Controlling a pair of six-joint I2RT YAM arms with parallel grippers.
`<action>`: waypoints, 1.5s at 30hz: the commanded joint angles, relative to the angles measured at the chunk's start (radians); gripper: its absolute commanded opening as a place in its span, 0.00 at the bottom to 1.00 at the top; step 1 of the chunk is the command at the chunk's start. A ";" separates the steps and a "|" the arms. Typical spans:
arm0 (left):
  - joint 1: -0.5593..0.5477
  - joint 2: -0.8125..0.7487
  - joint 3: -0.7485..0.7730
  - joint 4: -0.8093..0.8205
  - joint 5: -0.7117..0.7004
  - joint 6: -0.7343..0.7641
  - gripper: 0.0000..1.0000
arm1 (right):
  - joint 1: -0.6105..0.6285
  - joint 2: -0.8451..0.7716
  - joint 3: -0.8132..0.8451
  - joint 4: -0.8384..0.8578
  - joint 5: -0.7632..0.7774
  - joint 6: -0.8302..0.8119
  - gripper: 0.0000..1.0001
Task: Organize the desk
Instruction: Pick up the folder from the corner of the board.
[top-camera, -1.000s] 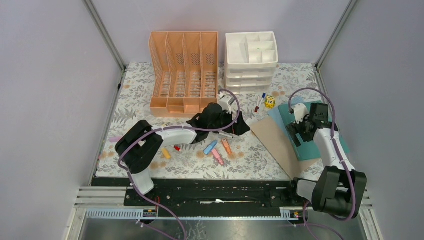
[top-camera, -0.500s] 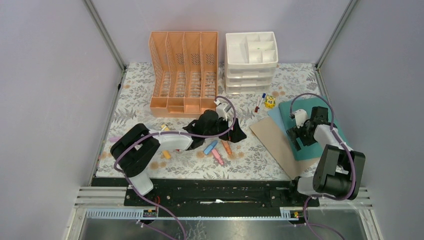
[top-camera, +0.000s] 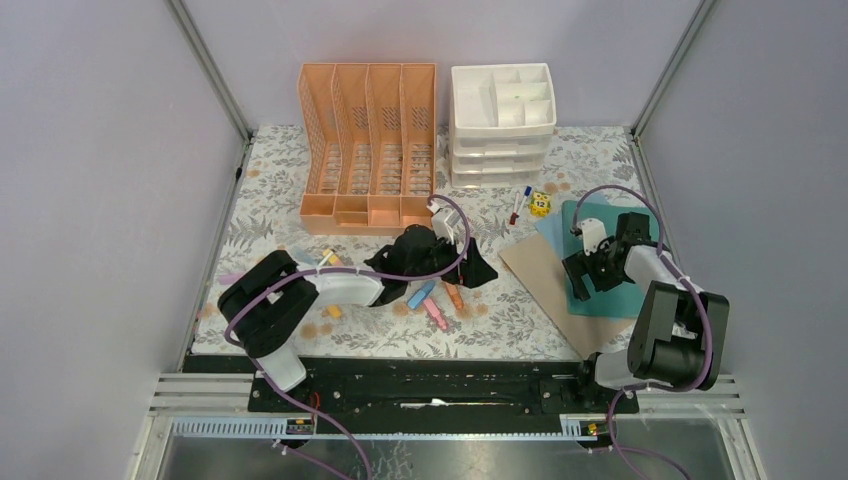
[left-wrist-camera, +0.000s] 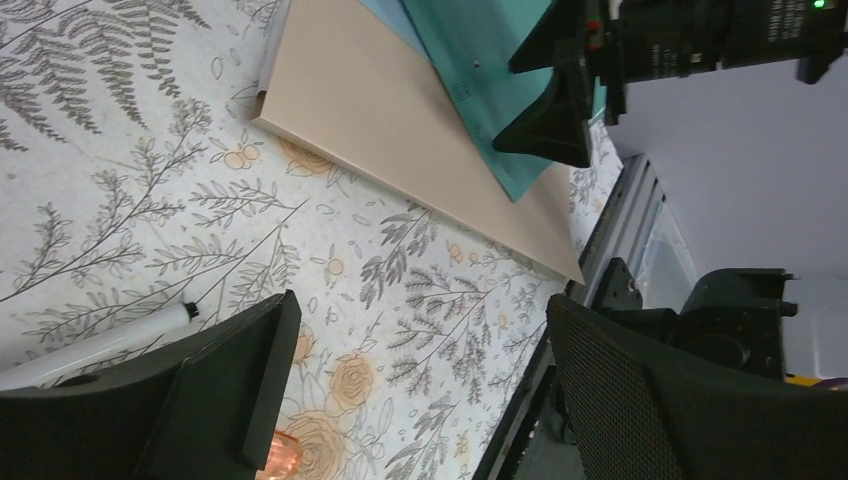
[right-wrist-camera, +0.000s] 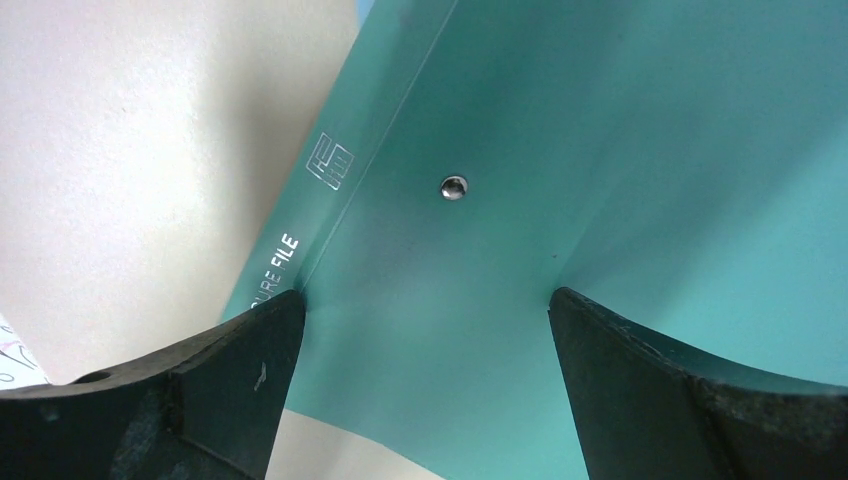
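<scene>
table: the pale cloth-covered table with its grey fern print fills the middle of the top view, and it's what needs tidying
left gripper: the left gripper is spread fully wide with nothing held, raised over the cloth at centre frame
right gripper: the right gripper is also wide open with nothing gripped, and its tips look pressed onto the teal plastic file folder at right of frame
done: not much, by the look of it
left: a cluster of small coloured markers lies loose at lower centre. The folder overlaps a tan cardboard sheet. A little yellow object sits below the white plastic drawer unit.
rack: nothing can be seen filed in the peach slotted file rack at upper centre
writing: "FILE" can be read on the folder, with the letters before it cut off. "12" is on the yellow object.
</scene>
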 joint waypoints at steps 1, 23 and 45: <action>-0.015 -0.020 -0.010 0.127 0.029 -0.036 0.99 | 0.034 0.085 0.000 -0.026 -0.015 0.046 1.00; -0.041 0.058 -0.070 0.363 0.063 -0.185 0.99 | 0.287 0.041 0.175 -0.173 -0.132 0.205 0.95; -0.086 0.101 -0.192 0.584 -0.033 -0.296 0.99 | 0.379 0.308 0.327 -0.279 -0.324 0.343 0.76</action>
